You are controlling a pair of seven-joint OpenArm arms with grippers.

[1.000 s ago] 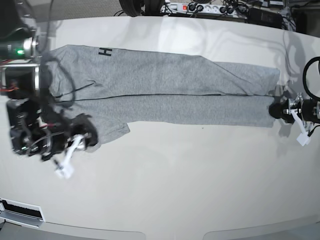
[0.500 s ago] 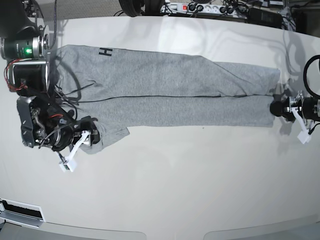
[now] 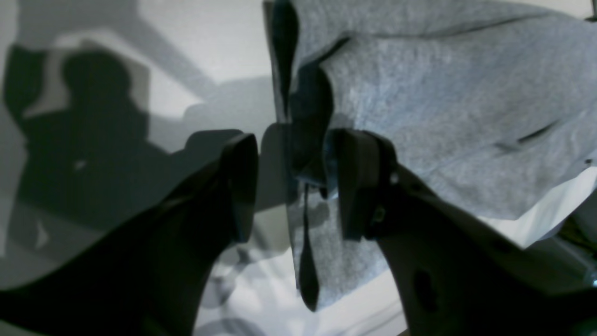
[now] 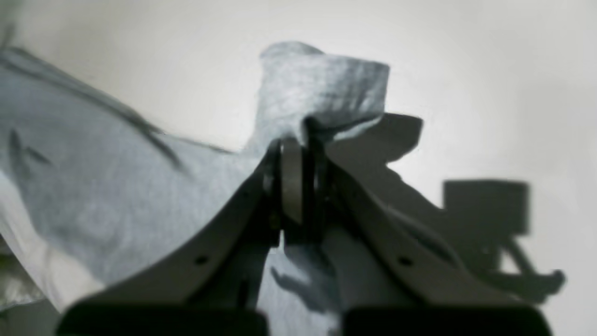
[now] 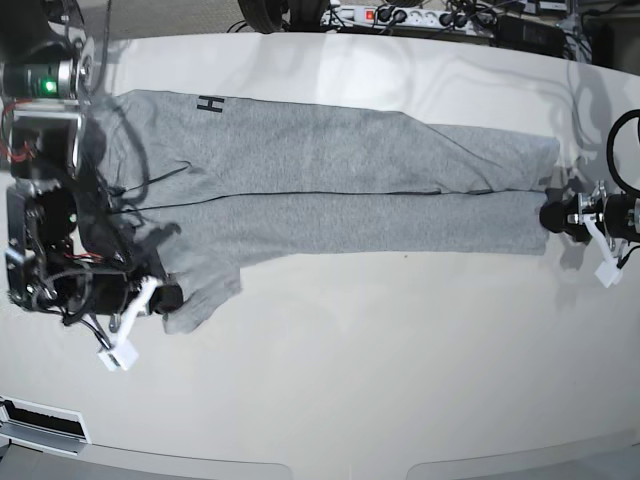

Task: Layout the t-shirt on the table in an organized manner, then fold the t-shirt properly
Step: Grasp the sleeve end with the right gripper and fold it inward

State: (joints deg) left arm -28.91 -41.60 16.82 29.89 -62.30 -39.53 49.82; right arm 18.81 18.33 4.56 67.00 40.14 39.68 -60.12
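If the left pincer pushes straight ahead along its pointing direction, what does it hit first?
Most likely the t-shirt: its dark-edged end hangs between the open left pincer fingers. Depth is unclear.

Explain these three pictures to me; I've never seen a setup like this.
A two-armed robot is working on a grey t-shirt lying on a white table. One picture looks down from above; the other two come from cameras on each wrist. The right gripper, at the overhead picture's left, is shut on a sleeve corner. The left gripper, at the overhead picture's right, stands open astride the shirt's opposite edge, gripping nothing yet. A power strip and cables lie beyond the table.
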